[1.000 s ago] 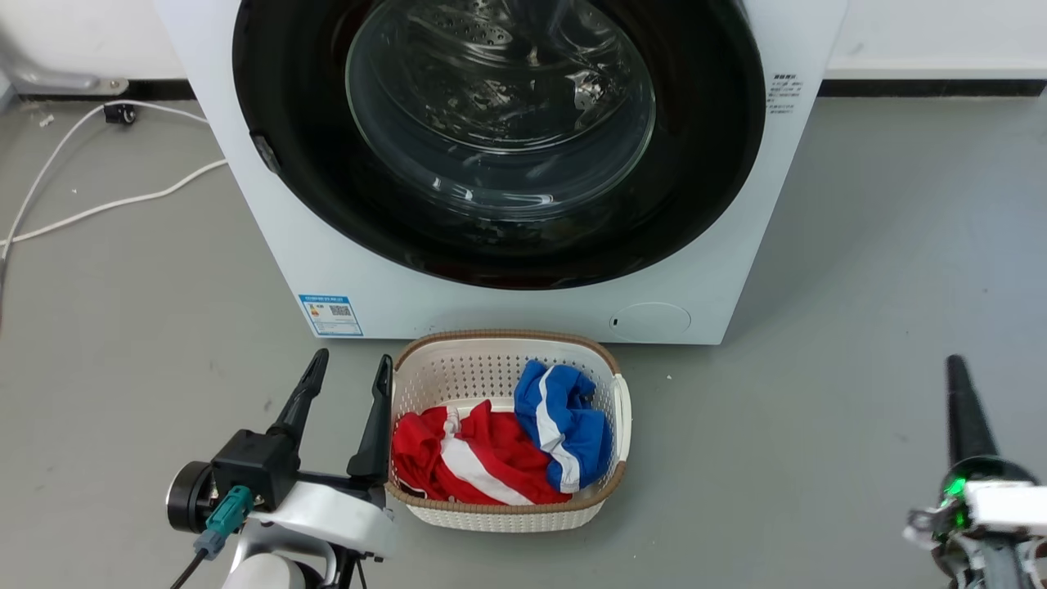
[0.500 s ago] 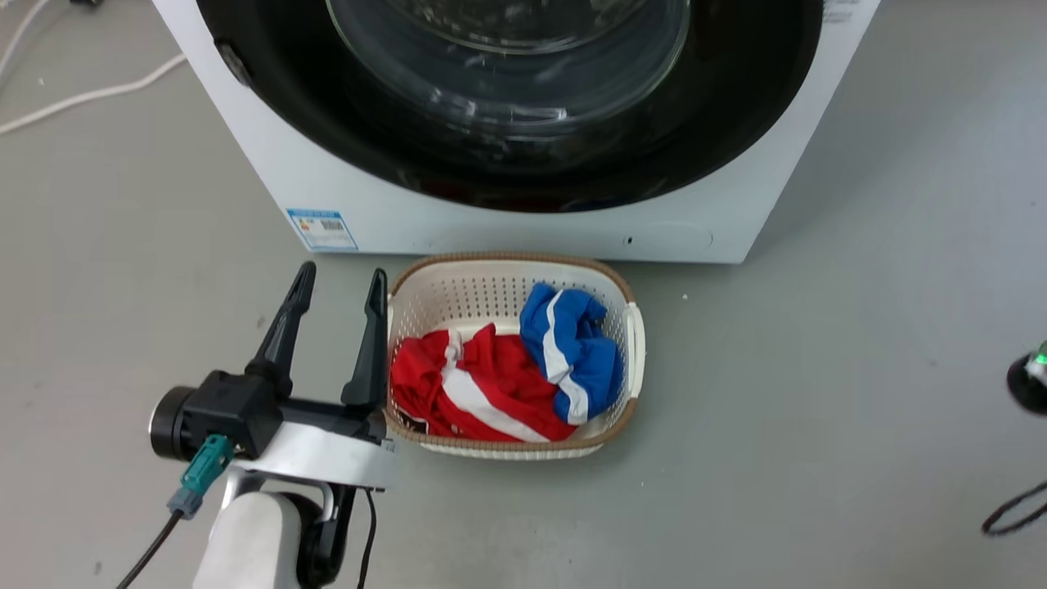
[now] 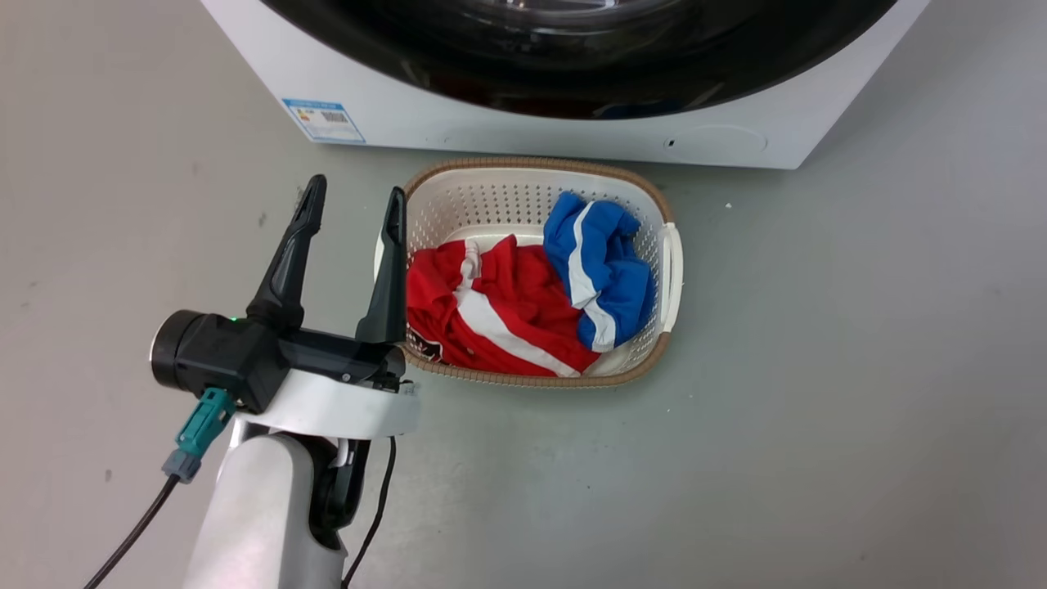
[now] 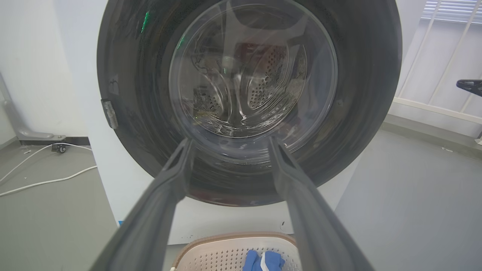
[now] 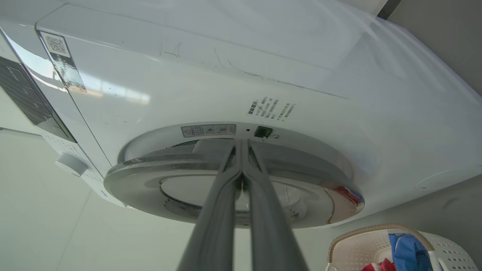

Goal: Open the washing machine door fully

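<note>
The white washing machine stands at the top of the head view, where only the lower arc of the glossy black washing machine door shows. In the left wrist view the door stands ajar, with the steel drum visible through its glass bowl. My left gripper is open and empty, low in front of the door and left of the basket. In the right wrist view my right gripper is shut, its tips at the rim of the door, which is seen edge-on. I cannot tell whether they touch it.
A white perforated laundry basket sits on the grey floor right below the door, holding a red garment and a blue one. White cables lie on the floor left of the machine. A white railing stands to its right.
The head camera has tilted down and moved closer, so the machine slid up the picture and the right gripper left it. The left gripper stays open beside the basket.
</note>
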You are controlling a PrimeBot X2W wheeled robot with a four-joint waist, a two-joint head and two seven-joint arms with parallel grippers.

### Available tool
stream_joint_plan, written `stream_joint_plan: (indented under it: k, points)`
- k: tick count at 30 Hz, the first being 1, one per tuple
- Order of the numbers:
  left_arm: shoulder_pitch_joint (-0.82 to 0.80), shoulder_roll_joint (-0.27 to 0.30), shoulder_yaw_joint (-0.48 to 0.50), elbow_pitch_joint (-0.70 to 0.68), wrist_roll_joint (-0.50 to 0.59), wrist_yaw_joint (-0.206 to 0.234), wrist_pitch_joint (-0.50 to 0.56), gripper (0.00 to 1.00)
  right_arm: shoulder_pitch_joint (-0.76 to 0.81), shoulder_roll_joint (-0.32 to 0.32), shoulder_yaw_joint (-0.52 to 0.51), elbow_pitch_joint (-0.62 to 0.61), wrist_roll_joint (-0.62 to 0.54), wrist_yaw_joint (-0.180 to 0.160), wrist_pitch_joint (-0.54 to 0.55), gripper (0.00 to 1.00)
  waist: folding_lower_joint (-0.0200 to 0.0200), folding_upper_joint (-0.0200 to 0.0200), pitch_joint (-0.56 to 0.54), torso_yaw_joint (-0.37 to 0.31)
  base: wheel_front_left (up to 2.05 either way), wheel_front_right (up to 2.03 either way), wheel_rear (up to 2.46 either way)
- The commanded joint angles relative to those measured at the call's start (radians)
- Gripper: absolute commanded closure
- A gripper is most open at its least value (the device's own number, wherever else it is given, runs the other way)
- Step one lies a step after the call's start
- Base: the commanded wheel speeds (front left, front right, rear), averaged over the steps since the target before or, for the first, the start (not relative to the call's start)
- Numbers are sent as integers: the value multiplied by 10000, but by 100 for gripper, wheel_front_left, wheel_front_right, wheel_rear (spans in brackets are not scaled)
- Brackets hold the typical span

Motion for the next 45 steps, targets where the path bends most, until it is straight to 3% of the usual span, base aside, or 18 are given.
stream_joint_plan:
  k: [1,12,25,33,45]
  points:
    - [-181,7,-36,-57,50,-17,-26,0,-490,-115,220,264,-151,4,176,100,-2,-1,263,141,0,0,0]
    - [-706,-26,-476,-157,-46,-24,-26,0,-3141,106,1395,1570,-1184,3,652,100,-2,-1,1001,520,0,0,0]
    - [-982,59,-926,-155,77,-15,-26,0,-4300,551,1670,2409,-1722,3,813,100,-2,-1,1428,813,0,0,0]
    - [-999,33,-939,-20,53,-16,-26,0,-4171,589,1719,2646,-1594,15,1817,100,-2,-1,1320,797,0,0,0]
    - [-544,-13,-896,416,-100,-16,-26,0,-2890,660,1958,2621,-1292,13,3900,100,-2,-1,239,448,0,0,0]
